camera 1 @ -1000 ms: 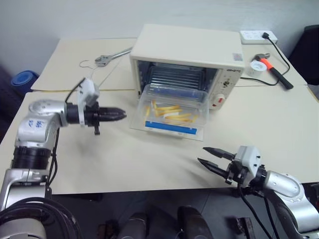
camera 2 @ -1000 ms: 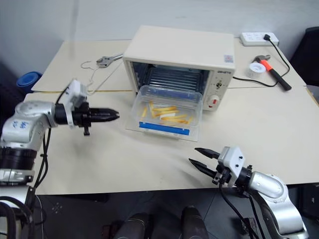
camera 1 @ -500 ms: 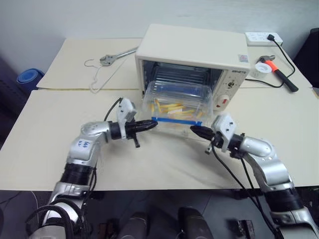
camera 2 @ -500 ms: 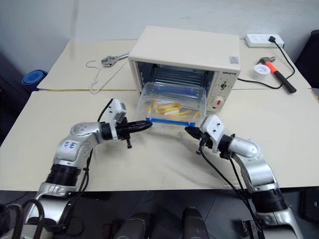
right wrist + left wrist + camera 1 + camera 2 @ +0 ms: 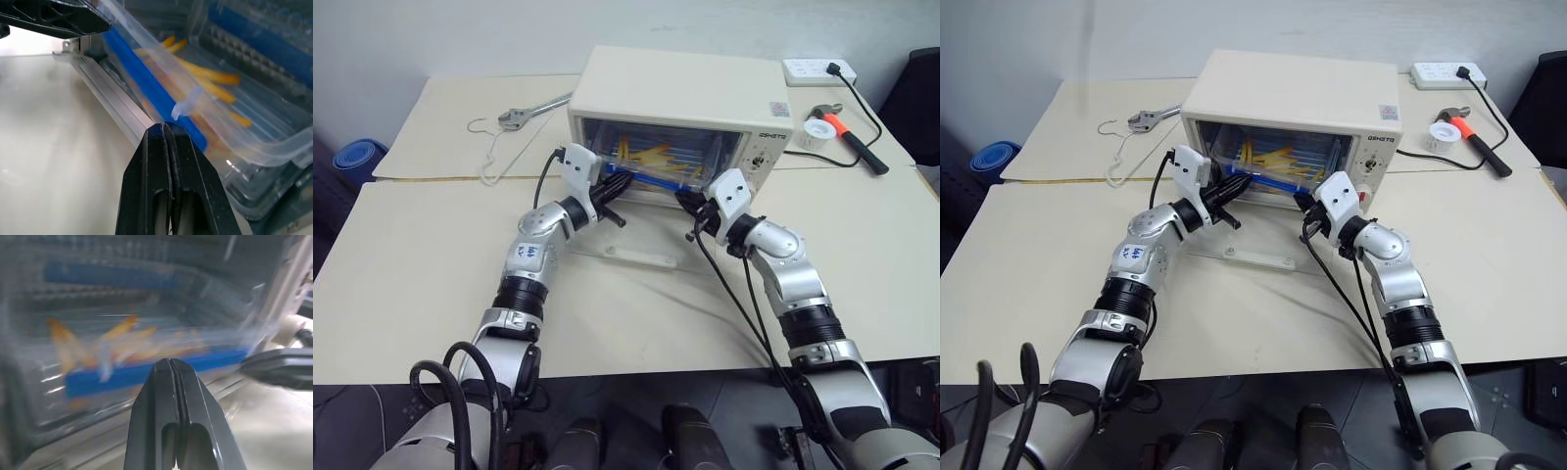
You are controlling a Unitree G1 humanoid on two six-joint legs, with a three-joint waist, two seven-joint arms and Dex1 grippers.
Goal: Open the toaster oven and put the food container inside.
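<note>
Bench (image 5: 431, 284) cream, wide bare stretch in front. Head view: oven (image 5: 680, 108) door down, food container (image 5: 646, 162) inside on rack. Left wrist view: left pincer (image 5: 169, 363) clenched at blue clip edge. Right wrist view: right pincer (image 5: 163, 128) clenched, against container's front edge.

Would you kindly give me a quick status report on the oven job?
Left hand and right hand both shut, tips at the food container. Container sits in the toaster oven, door down. Nothing in the way.
</note>
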